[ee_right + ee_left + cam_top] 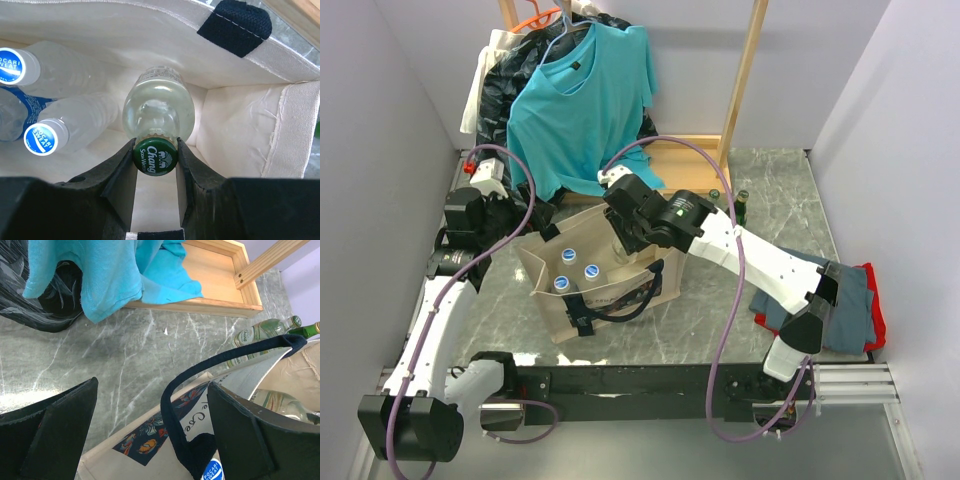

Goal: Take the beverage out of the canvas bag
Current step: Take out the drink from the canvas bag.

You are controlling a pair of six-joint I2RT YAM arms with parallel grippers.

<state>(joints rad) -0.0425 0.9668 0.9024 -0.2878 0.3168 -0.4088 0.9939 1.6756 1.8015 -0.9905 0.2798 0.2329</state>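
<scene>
The beige canvas bag (610, 305) stands open on the marble table, its black strap handle (172, 405) looping up. Inside it stands a clear glass beverage bottle (157, 107) with a green Chang cap. My right gripper (155, 157) reaches down into the bag and is shut on that bottle's cap and neck. Beside it in the bag are several plastic bottles with blue caps (42, 138). My left gripper (152, 385) hangs open over the bag's far left rim, with the strap and the printed side (145, 435) between its fingers, which stand wide apart.
Two green glass bottles (735, 205) stand on the table behind the bag, next to a wooden rack base (210, 270). A teal T-shirt (580, 95) hangs over a black plastic bag (510, 70). Folded clothes (840, 305) lie at the right.
</scene>
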